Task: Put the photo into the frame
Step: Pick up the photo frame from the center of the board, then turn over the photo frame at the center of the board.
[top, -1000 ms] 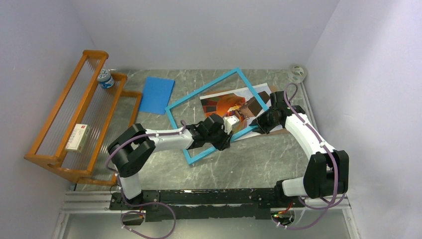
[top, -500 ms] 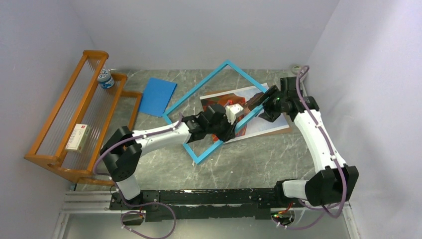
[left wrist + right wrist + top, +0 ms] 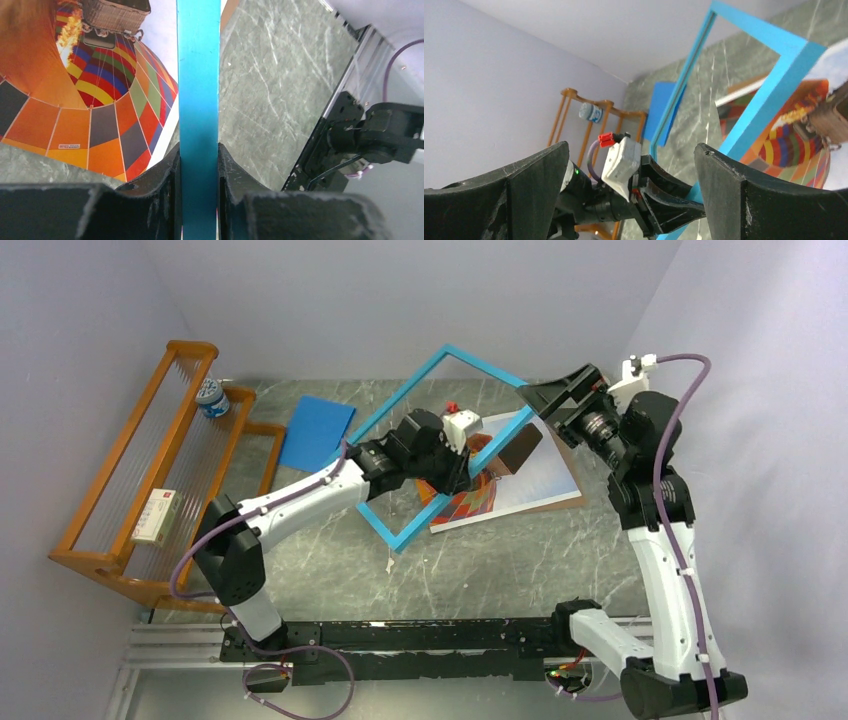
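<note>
As the left hand [image 3: 199, 156] grips the frame [image 3: 198, 75], the photo [image 3: 75, 100] lies beneath.

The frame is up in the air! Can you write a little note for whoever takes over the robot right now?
Left gripper: shut on one rail of the frame.
Right gripper: open and empty, raised near the back right corner.
Frame: tilted up on edge over the table. I cannot tell if its low corner touches.
Photo: lies flat on the table, partly behind the frame.
Done: the frame is gripped and lifted.
Left: the photo is not in the frame yet. It has to go in.
</note>
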Robot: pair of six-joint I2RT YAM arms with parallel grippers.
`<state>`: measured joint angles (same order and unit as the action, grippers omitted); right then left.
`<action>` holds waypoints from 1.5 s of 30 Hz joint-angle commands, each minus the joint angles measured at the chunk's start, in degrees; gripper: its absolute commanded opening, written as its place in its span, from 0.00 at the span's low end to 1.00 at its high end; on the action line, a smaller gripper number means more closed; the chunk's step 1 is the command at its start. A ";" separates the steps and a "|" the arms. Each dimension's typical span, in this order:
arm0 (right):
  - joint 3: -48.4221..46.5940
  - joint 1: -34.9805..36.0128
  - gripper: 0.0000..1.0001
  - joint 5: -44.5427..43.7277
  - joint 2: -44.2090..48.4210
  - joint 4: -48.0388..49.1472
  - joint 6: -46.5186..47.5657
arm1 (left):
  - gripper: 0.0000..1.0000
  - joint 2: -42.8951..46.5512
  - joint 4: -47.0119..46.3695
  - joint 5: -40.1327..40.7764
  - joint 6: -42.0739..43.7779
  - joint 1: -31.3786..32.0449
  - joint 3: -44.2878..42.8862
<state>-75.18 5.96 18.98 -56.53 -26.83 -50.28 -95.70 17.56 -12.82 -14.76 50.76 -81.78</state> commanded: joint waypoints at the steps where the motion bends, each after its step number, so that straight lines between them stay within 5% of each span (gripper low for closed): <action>1: -1.68 -0.22 0.99 -4.10 2.74 5.52 2.36 | 0.03 4.57 0.33 -6.03 -2.17 -3.41 -8.18; 8: 5.44 -0.24 0.97 -12.18 8.92 7.66 -0.44 | 0.03 6.67 1.68 -15.90 -12.85 -7.89 -17.77; 15: 15.71 -0.24 0.94 -21.59 11.68 7.14 -5.89 | 0.02 10.42 -17.55 -29.43 -32.48 -15.05 -16.20; 25: 17.03 2.28 0.99 6.49 -7.17 26.50 -2.86 | 0.02 8.37 -44.06 -36.58 -58.86 -15.86 -15.89; 38: 9.22 6.40 0.99 5.66 -20.17 34.52 1.13 | 0.02 8.21 -59.36 -33.07 -74.64 -15.79 -14.07; 45: 7.20 4.92 0.93 10.05 -25.18 41.75 -1.55 | 0.03 8.06 -58.81 -32.46 -77.15 -16.41 -14.58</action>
<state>-65.21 12.23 25.39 -79.53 6.76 -50.59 -88.99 -34.15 -47.62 -90.19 34.94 -94.89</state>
